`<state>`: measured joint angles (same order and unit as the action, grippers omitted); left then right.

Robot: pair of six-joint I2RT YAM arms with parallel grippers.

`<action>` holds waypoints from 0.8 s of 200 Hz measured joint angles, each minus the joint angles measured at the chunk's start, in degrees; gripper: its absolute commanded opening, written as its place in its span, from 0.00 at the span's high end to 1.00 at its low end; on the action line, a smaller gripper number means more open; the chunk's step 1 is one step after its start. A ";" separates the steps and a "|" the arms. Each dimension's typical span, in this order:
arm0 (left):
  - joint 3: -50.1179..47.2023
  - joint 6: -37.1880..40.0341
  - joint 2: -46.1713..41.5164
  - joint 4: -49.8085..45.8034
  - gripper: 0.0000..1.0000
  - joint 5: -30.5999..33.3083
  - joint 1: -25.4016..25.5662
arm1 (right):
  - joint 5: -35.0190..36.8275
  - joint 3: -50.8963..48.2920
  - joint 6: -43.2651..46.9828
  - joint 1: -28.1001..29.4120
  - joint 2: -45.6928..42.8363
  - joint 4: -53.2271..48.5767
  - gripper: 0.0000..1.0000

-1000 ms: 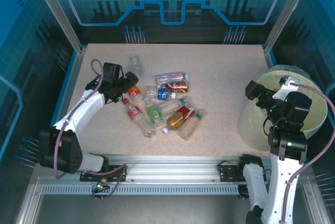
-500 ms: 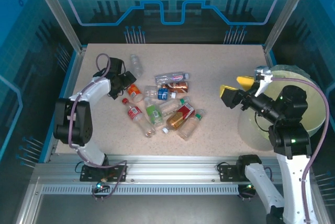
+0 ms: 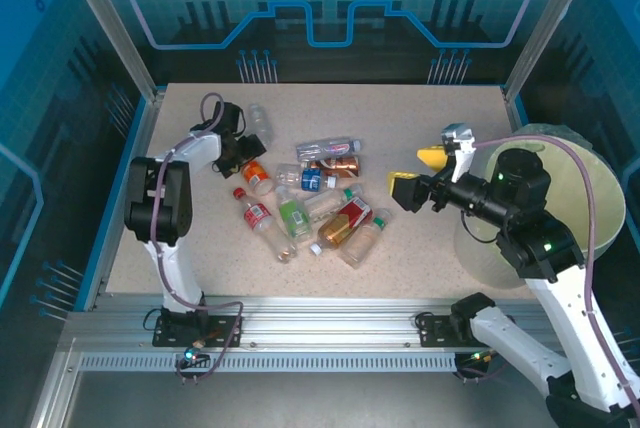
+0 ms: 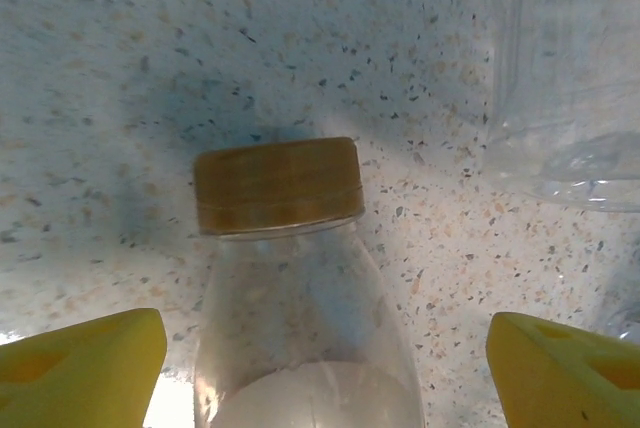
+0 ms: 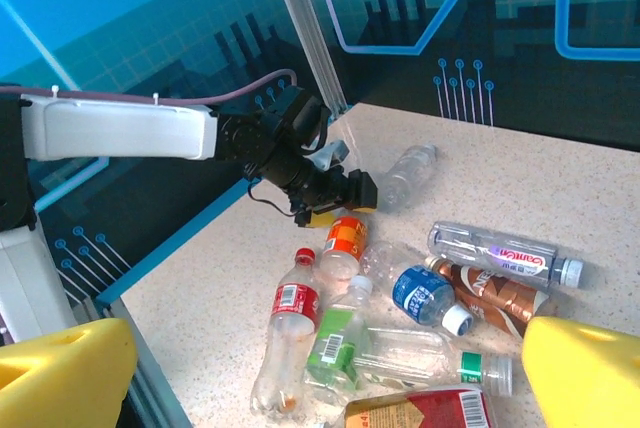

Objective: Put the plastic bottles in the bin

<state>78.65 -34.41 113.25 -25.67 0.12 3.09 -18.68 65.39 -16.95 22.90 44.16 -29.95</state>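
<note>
— Left gripper [image 4: 320,358]?
— Spread. Its fingers [image 4: 85,368] sit either side of the brown-capped bottle [image 4: 280,188] near the left edge of the worktop [image 3: 420,118], narrower than before.
— Right gripper [image 3: 418,175]?
— Wide apart and empty. It has swung off the bin [image 3: 607,210] at the right edge toward the plastic bottles [image 3: 320,198] heaped mid-worktop.

Speckled beige table [image 3: 430,128], ringed by apparently glassy blue panels [image 3: 330,8].

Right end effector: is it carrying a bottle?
No, the right end effector stands open, nothing held between its yellow fingers.
</note>
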 measured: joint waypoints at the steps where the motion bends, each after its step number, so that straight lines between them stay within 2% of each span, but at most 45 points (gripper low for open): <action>1: 0.02 0.02 0.04 0.00 0.19 -0.02 0.00 | 0.15 0.00 0.07 0.07 0.07 0.00 0.00; 57: 0.22 1.53 2.14 0.02 0.26 -1.51 0.00 | 4.81 1.79 2.10 5.20 3.78 -0.44 0.00; 76: 0.48 1.64 2.75 0.33 0.32 -1.49 0.00 | 5.68 1.86 2.54 6.67 4.87 -0.42 0.00; 92: 0.50 1.90 2.86 0.28 0.43 -1.49 -0.13 | 6.60 1.86 2.64 7.91 5.77 -0.37 0.00; 119: 0.55 2.89 2.82 0.66 0.48 -1.60 -0.15 | 9.90 1.66 1.68 10.14 6.82 1.81 0.00; 138: 0.13 3.15 1.42 1.16 0.50 -2.14 -0.15 | 11.89 0.13 -0.28 10.84 6.93 5.05 0.00; 160: -3.06 3.04 -4.79 3.54 0.52 -4.46 -0.15 | 13.22 -1.81 -3.65 10.91 8.37 8.61 0.00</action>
<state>75.59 -31.38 108.47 -22.13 -4.34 2.94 -5.45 63.57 -20.60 33.80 52.53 -21.34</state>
